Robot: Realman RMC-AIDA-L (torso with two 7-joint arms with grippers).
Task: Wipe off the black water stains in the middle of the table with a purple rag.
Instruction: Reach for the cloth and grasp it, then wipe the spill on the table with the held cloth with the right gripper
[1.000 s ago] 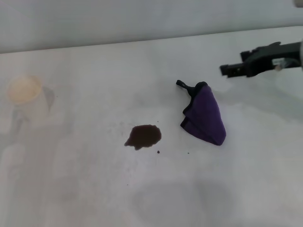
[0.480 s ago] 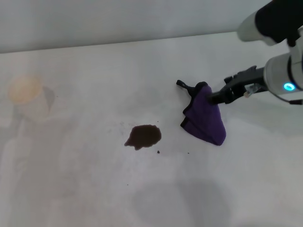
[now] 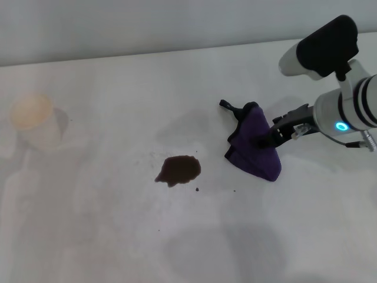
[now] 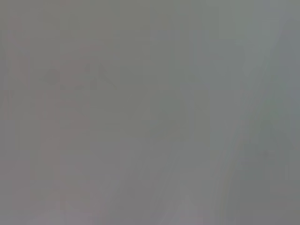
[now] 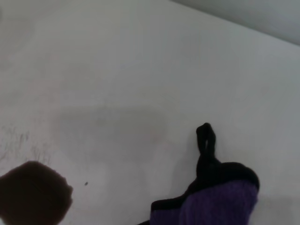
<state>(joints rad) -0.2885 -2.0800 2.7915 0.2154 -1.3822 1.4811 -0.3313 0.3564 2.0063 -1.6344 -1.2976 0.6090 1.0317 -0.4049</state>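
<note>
One purple rag [image 3: 254, 150], one stain [image 3: 179, 170]

A bare test bench is showing here, looking like a lab setup: a plain white table [image 3: 118, 236] is running up to a blank pale wall [image 3: 147, 23], with one lone cup [image 3: 34, 121] sitting on it.

- Pale cup [image 3: 34, 119], cream-coloured inside, upright at far left, well apart from everything else.
- Plain light wall [image 3: 147, 26] along the far edge, behind the work surface.
- Nothing else non-task visible.
</note>
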